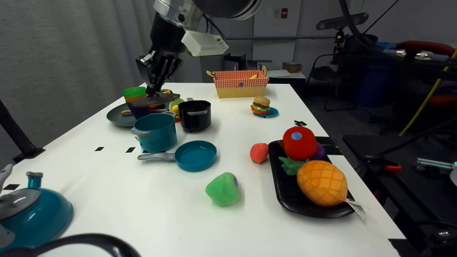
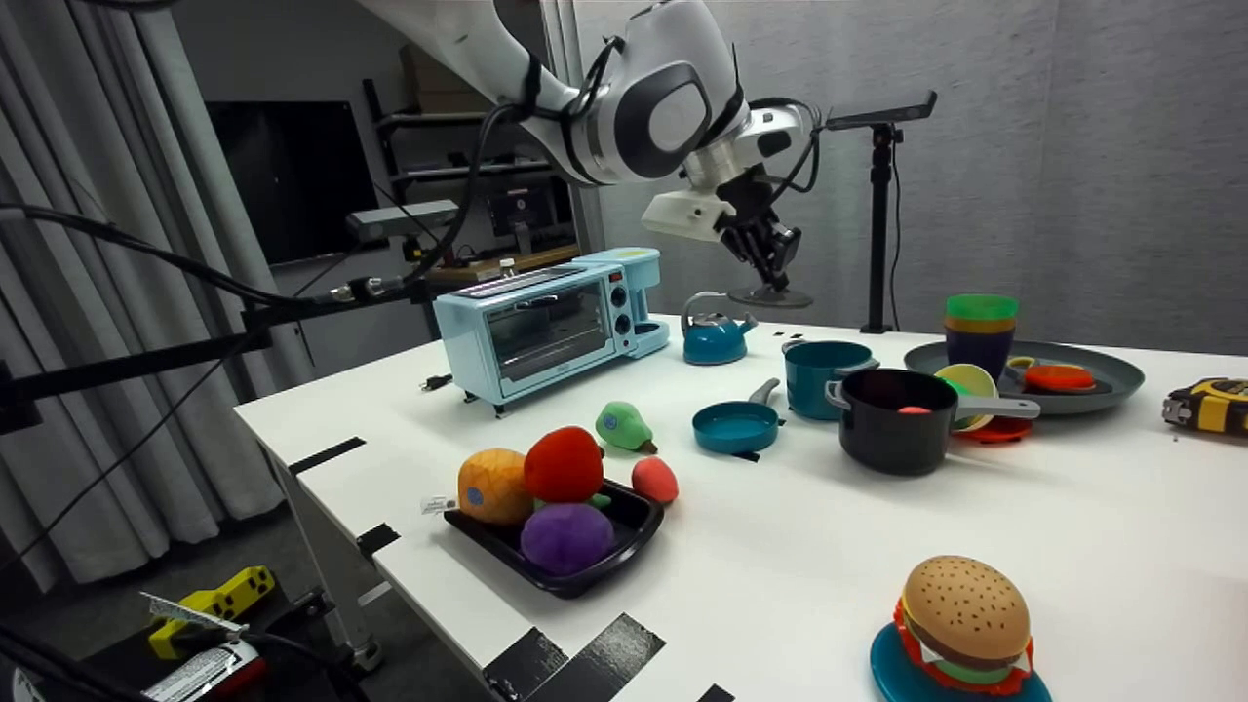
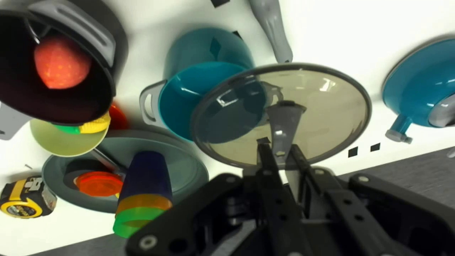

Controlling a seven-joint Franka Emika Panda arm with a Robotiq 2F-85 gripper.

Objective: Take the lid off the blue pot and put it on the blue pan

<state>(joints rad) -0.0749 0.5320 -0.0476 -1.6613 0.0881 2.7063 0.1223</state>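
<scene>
The lid (image 1: 159,99) is a round see-through disc with a grey rim and grey knob. My gripper (image 3: 279,148) is shut on its knob and holds it level above the table; it also shows in an exterior view (image 2: 770,297) and the wrist view (image 3: 330,106). The blue pot (image 1: 157,137) stands uncovered, empty inside; in the wrist view (image 3: 185,96) the lid overlaps part of its opening but hangs apart. The blue pan (image 1: 195,157) lies upright and empty beside the pot, also in an exterior view (image 2: 736,429); the wrist view shows only its grey handle (image 3: 272,32).
A black pot (image 2: 897,424) with a red item inside stands close to the blue pot. Stacked cups (image 1: 134,94) stand on a grey plate (image 2: 1111,375). A teal kettle (image 2: 715,341), toaster oven (image 2: 546,336), green plush (image 1: 223,189) and black tray (image 1: 285,192) surround the area.
</scene>
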